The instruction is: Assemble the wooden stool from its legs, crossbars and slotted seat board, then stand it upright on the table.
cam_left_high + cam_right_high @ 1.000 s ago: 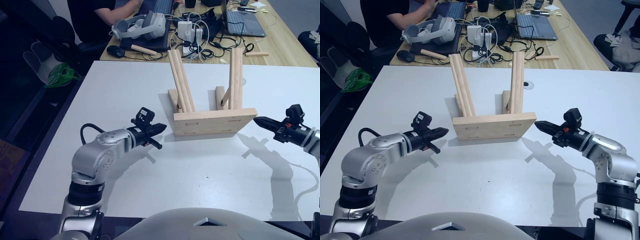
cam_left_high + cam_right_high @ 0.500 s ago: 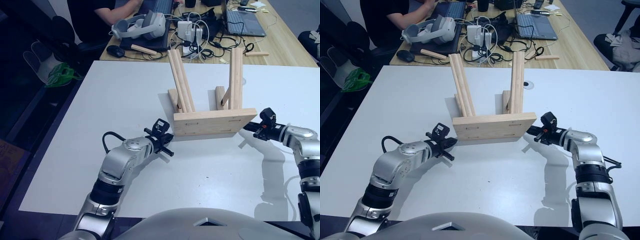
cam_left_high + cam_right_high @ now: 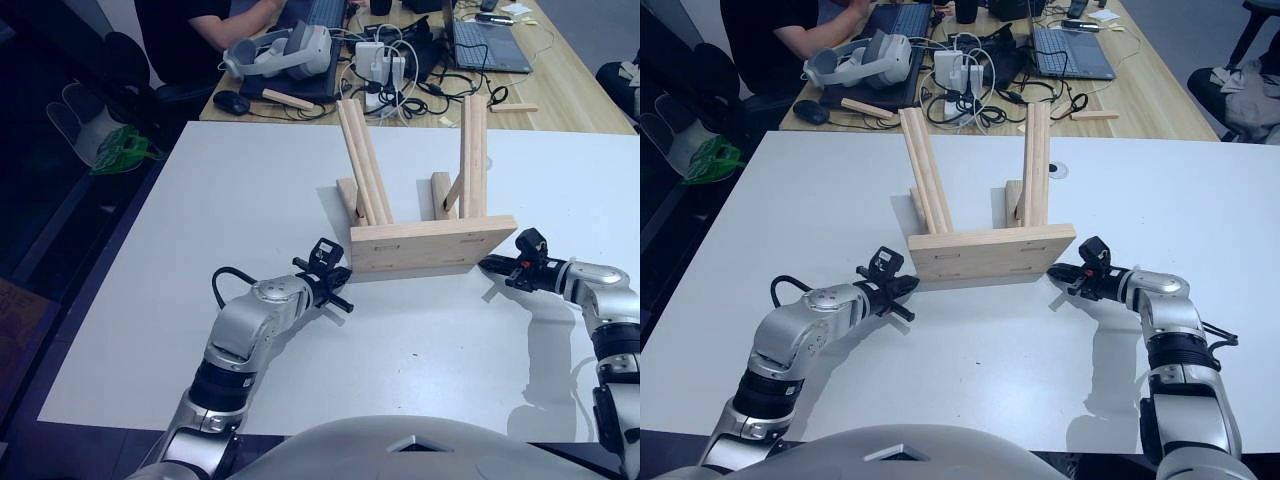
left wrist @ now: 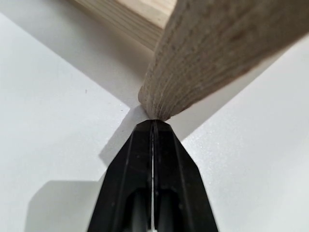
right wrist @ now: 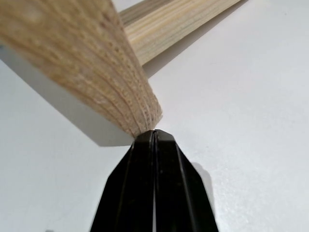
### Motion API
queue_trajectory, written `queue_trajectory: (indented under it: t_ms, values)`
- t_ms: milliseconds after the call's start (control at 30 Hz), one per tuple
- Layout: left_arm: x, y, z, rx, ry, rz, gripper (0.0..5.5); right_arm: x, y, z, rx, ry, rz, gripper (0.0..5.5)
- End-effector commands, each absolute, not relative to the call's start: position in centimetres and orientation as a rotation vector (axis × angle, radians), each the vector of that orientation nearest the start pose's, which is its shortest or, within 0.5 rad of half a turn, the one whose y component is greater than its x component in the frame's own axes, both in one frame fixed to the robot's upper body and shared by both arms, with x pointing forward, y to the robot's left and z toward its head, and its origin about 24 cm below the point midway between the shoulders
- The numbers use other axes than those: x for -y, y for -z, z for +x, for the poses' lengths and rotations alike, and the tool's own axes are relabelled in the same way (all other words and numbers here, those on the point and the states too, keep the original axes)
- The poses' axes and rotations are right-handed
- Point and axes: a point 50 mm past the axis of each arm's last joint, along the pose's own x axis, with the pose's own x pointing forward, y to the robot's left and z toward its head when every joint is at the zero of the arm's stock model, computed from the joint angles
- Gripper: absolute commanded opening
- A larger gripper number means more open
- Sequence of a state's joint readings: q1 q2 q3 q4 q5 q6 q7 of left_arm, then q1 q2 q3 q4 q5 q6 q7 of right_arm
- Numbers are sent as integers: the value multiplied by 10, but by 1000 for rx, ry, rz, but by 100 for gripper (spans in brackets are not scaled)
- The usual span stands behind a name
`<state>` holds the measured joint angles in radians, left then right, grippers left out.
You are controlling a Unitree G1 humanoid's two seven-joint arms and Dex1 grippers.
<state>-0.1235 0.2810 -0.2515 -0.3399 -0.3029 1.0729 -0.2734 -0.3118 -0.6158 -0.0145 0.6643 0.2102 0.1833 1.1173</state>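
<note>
Stool [image 3: 432,243] between left gripper [image 3: 346,275] and right gripper [image 3: 485,263]

Bright, even overhead light on the white table [image 3: 230,200]; no hard glare, and the floor beyond its left edge is deep in dark. Soft-edged grey shadows lie on the table under both arms, on the robot's side, with a fainter one left of the stool [image 3: 430,240] legs. Wrist views: each shut gripper, left gripper [image 4: 153,122] and right gripper [image 5: 154,133], throws a pale shadow beside itself, and the seat board [image 4: 227,43] corner bulges with lens distortion.
</note>
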Motion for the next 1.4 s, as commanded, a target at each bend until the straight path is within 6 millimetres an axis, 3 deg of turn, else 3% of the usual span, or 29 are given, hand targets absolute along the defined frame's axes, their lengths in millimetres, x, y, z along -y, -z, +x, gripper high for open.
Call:
queue_trajectory:
  t_ms: [33, 833, 1400]
  values:
    - [-112, -44, 230, -706, 605, 52, 3, 277, -21, 268, -573, -793, -21, 0]
    - [-105, -51, 228, -668, 669, -40, 3, 272, -25, 264, -575, -845, 32, 0]
    - [-100, -62, 222, -615, 796, -161, 3, 258, -48, 255, -549, -935, 119, 0]
